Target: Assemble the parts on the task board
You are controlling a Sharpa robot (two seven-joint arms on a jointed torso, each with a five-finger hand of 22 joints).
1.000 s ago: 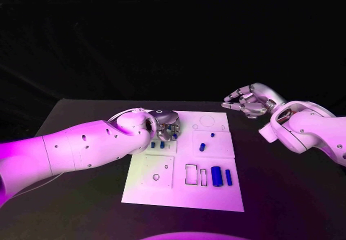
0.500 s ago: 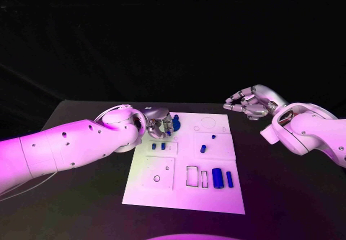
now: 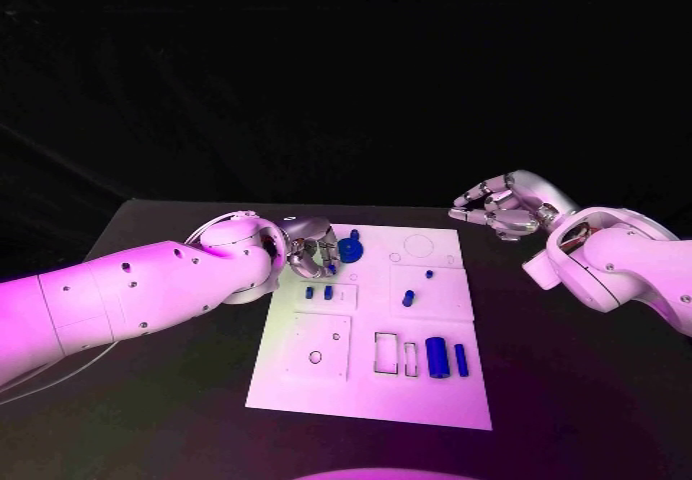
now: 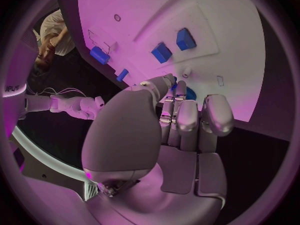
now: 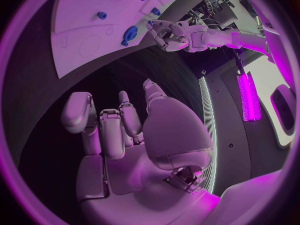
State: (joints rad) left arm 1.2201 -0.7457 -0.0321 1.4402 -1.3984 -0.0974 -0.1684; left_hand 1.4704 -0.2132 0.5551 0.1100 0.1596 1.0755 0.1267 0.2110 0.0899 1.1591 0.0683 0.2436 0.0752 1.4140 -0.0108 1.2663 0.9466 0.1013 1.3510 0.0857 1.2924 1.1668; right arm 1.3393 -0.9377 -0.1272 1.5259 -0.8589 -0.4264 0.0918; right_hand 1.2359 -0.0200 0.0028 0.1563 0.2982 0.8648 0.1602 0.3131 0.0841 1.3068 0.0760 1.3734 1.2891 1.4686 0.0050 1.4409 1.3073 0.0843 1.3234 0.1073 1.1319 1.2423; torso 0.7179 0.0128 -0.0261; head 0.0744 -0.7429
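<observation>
The white task board (image 3: 317, 390) lies in the middle of the black table. My left hand (image 3: 309, 250) hovers over its far left corner and is beside a round blue part (image 3: 352, 246) on the board. The left wrist view shows that part (image 4: 190, 93) peeking out past the fingers (image 4: 181, 116). Two small blue pieces (image 3: 319, 293) stand just below the hand, and two more (image 3: 407, 296) sit mid-board. Two blue cylinders (image 3: 436, 355) lie near the front right. My right hand (image 3: 499, 208) hangs beyond the board's far right corner, holding nothing, fingers loosely bent.
Rectangular cutouts (image 3: 387, 352) and a square plate with small holes (image 3: 322, 345) mark the board's front half. A round outline (image 3: 415, 243) sits at the far edge. Bare black table (image 3: 577, 380) surrounds the board. The right wrist view shows the left hand (image 5: 167, 35) over the board (image 5: 87, 15).
My left hand has stayed at about the same height over the board's far left area and shifted slightly to the left. The right hand has barely moved.
</observation>
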